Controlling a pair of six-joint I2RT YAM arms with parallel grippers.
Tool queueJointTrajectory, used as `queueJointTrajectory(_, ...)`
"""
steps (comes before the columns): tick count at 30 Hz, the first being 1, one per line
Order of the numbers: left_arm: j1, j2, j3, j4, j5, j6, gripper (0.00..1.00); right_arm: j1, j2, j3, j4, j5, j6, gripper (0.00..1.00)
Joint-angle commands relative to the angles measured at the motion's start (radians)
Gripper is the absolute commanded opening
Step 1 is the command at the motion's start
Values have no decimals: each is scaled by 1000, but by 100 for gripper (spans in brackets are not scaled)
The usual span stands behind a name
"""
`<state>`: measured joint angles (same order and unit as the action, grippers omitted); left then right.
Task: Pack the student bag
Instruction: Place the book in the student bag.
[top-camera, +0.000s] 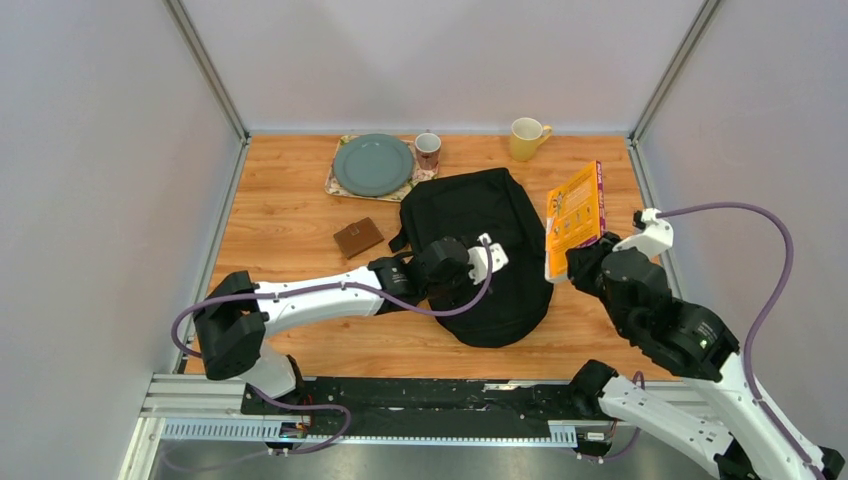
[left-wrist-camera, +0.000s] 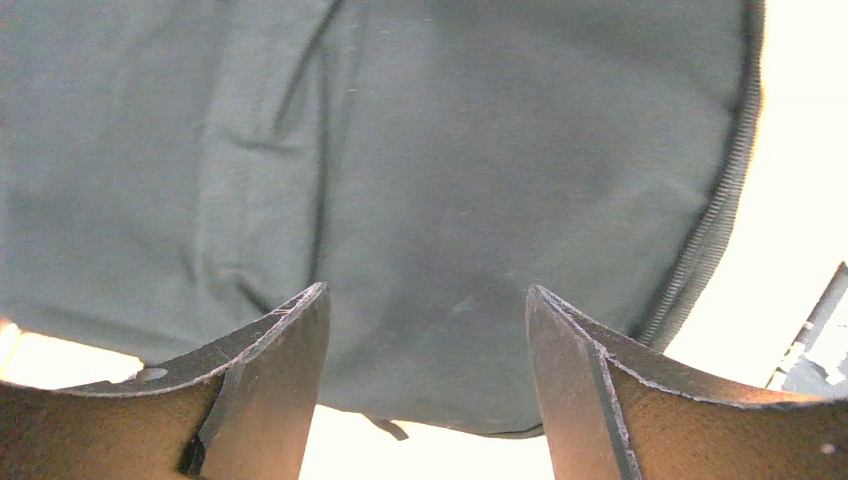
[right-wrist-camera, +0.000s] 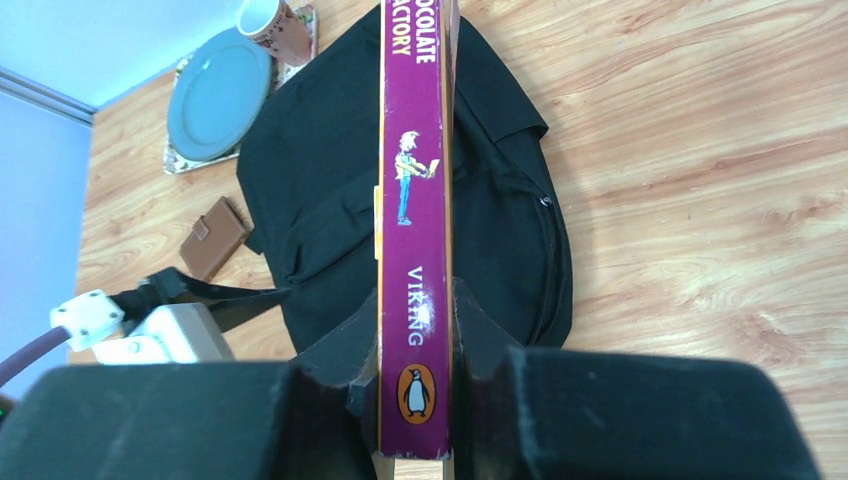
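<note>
In the left wrist view, the left gripper (left-wrist-camera: 428, 372) has its jaws set wide apart with nothing clamped between them. Behind them the student bag (left-wrist-camera: 420, 180) fills the upper and middle frame with dark fabric, and its zipper curves down the right side. Whether the fingertips touch the fabric cannot be told.

In the right wrist view, the right gripper (right-wrist-camera: 415, 350) is closed tight on a book (right-wrist-camera: 415, 200), held spine up at lower centre. The spine is purple and reads "VIKING" above a penguin logo. Behind it the bag lies flat on the wooden table (right-wrist-camera: 700, 150). At upper left are a green plate (right-wrist-camera: 218, 95) and a patterned mug (right-wrist-camera: 275, 30). A brown wallet (right-wrist-camera: 213, 237) lies at the left, just beside the bag.

In the top external view, the bag lies at the centre of the table, with the left arm reaching over it from the lower left. The book, orange-covered, is held up at the bag's right edge. A yellow mug (top-camera: 527, 137) stands at upper centre-right, apart from the bag.
</note>
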<state>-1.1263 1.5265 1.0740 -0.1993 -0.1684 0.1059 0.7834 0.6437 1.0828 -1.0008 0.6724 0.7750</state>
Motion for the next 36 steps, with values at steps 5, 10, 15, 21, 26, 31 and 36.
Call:
queueJointTrajectory(5, -12, 31, 60, 53, 440, -74, 79, -7, -96, -32, 41, -19, 47, 0)
queueJointTrajectory(10, -72, 76, 107, 34, 438, -72, 80, -7, -113, -58, 37, -23, 64, 0)
queueJointTrajectory(15, -87, 125, 119, 40, 429, -78, 80, -7, -133, -77, 36, -11, 81, 0)
queueJointTrajectory(21, -104, 181, 110, 61, 391, -80, 68, -7, -138, -78, 25, -4, 89, 0)
queueJointTrajectory(26, -110, 208, 118, 81, 327, -87, 40, -9, -136, -78, 24, -11, 89, 0)
queueJointTrajectory(31, -110, 215, 130, 69, 299, -87, 15, -9, -145, -80, 14, -4, 90, 0)
queueJointTrajectory(36, -112, 193, 119, 69, 273, -84, 0, -9, -159, -80, 1, 6, 93, 0)
